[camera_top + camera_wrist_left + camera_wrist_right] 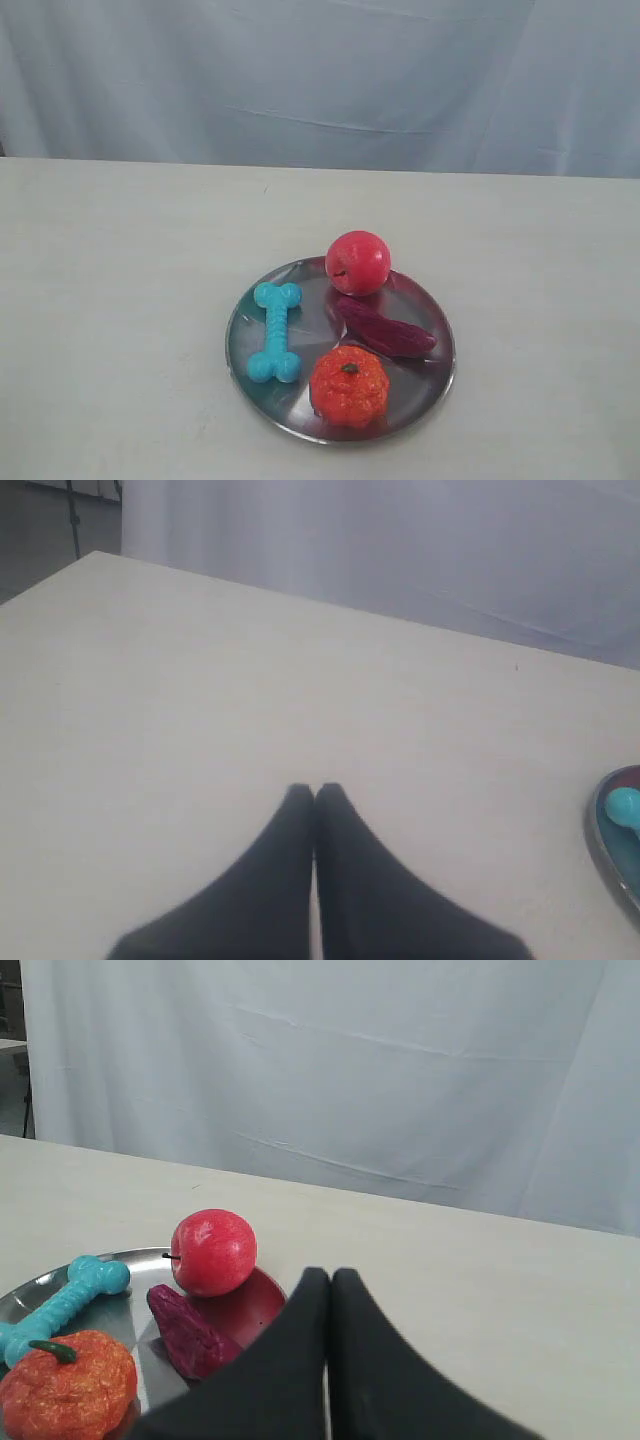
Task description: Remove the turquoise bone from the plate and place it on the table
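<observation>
One pumpkin [349,386] near turquoise bone [275,331] on plate [295,405]; left, right jaws pressed together.

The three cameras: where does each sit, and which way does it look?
Exterior view: off the arms, looking down at the plate on the table, curtain behind; no robot part shows.
Left wrist view: on the left arm, past the shut left gripper, over bare table.
Right wrist view: on the right arm, past the shut right gripper, toward the plate.
All three share the bone.
</observation>
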Robot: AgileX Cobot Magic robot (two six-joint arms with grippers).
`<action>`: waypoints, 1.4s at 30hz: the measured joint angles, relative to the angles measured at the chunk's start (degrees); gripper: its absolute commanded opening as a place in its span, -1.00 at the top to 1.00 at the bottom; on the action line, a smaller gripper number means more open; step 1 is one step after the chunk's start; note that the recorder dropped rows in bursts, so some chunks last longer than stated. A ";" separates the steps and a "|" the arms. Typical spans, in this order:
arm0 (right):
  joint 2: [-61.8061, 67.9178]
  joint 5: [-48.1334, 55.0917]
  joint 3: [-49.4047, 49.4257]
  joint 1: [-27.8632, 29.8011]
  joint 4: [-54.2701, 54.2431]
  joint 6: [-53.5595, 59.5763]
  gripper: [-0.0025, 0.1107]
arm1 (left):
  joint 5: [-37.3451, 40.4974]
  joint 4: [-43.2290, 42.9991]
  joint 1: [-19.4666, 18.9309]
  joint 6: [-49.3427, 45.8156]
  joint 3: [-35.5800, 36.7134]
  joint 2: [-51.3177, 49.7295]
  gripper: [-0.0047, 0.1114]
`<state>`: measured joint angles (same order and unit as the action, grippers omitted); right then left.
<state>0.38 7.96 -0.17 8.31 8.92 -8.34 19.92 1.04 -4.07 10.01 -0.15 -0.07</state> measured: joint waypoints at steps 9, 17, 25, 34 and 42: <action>0.00 0.00 0.00 0.00 0.00 0.00 0.96 | 0.00 0.00 0.00 0.00 0.00 0.00 0.92; 0.00 0.00 0.00 0.00 0.00 0.00 0.96 | 0.00 0.00 0.00 0.00 0.00 0.00 0.92; 0.00 0.00 0.00 0.00 0.00 0.00 0.96 | 0.00 0.00 0.00 0.00 0.00 0.00 0.92; 0.00 -1.89 0.00 0.00 -0.48 -0.32 0.96 | 0.00 0.00 0.00 0.00 0.00 0.00 0.92; 0.00 -7.48 -0.49 0.00 -5.21 -5.86 0.96 | 0.00 0.00 0.00 0.00 0.00 0.00 0.92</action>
<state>0.38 0.49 -0.67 8.31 3.71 -14.20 19.92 1.04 -4.07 10.01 -0.15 -0.07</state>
